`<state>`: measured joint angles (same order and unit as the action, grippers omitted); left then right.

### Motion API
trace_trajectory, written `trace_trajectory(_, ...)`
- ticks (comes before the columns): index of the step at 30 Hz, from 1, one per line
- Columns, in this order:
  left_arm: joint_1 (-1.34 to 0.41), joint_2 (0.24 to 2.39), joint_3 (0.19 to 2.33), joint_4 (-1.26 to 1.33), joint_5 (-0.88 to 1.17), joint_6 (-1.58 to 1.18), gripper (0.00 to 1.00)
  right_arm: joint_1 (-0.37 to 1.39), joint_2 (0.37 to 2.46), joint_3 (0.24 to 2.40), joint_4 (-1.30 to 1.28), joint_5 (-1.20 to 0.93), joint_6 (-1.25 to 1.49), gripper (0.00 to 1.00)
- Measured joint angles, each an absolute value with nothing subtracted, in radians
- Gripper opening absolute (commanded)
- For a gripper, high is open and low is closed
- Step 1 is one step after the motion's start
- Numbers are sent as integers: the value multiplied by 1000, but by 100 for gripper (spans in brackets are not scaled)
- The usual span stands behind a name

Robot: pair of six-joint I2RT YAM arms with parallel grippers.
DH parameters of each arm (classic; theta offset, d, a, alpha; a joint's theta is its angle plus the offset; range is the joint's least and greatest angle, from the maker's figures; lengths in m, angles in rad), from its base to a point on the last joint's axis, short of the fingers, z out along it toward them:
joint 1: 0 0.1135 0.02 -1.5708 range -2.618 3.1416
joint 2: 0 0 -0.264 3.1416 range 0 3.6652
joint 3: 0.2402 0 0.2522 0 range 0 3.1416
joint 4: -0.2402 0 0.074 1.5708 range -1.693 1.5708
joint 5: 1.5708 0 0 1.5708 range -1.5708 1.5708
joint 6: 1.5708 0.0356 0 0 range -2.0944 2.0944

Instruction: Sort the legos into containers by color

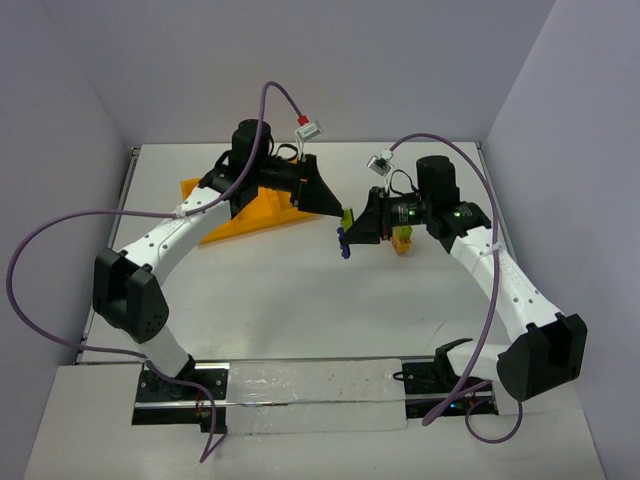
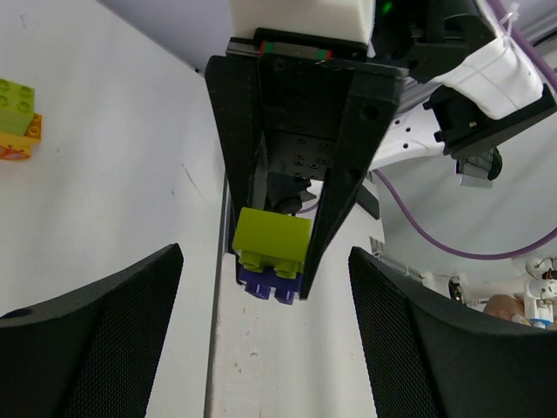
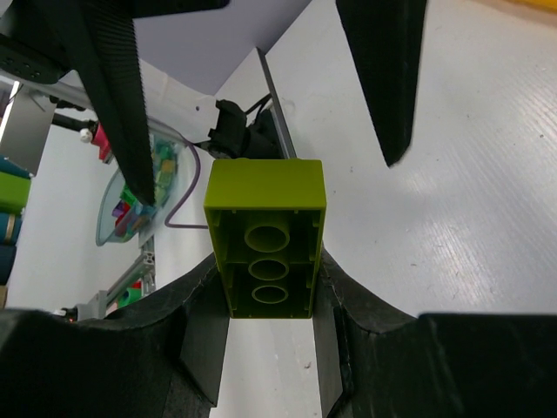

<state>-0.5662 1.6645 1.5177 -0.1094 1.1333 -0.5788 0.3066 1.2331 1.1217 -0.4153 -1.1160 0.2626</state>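
Back behind the left gripper [image 1: 336,214]: the orange tray [image 1: 250,218]. Left gripper gaping, gripping nothing, tips just beside the lime-and-purple lego stack [image 2: 271,261]. Clamped on that stack: right gripper [image 1: 352,228]. Down beside its body, lime-and-orange stack [image 1: 403,240] on the table [image 1: 300,300].

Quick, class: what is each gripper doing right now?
Left gripper: jaws open, holding nothing.
Right gripper: shut on the lime-and-purple lego stack.

We're in a robotics lab here: white bench [image 1: 285,300] boxed in by plain pale walls [image 1: 400,60], left arm [image 1: 165,240] and right arm [image 1: 510,285] bolted at its near edge, purple cables [image 1: 264,110] looping free
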Motion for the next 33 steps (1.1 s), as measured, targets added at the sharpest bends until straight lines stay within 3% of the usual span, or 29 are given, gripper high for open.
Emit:
trace_trajectory(4,-583,1690,1518,-120,1138,-569,79,312,1233,1122,-423,-1118,259,0)
trace_trajectory(9,-590,1704,1525,-123,1146,-565,64,312,1233,1122,-432,-1118,256,0)
trace_trajectory(14,-602,1705,1533,-123,1170,-561,72,316,1234,1122,-438,-1117,248,0)
trace_trajectory(21,-615,1711,1536,-122,1202,-556,53,317,1243,1122,-442,-1117,244,0)
trace_trajectory(24,-616,1717,1536,-119,1207,-556,41,319,1243,1124,-442,-1119,244,0)
trace_trajectory(26,-616,1720,1536,-118,1208,-556,13,321,1245,1127,-443,-1124,244,0)
trace_trajectory(27,-616,1720,1536,-117,1210,-556,4,322,1245,1128,-442,-1125,244,1)
trace_trajectory(28,-616,1720,1536,-115,1212,-554,0,323,1245,1128,-442,-1126,243,4)
trace_trajectory(31,-616,1721,1536,-116,1213,-555,0,323,1245,1128,-443,-1126,244,31)
trace_trajectory(33,-616,1721,1536,-118,1210,-552,0,323,1245,1128,-443,-1123,244,62)
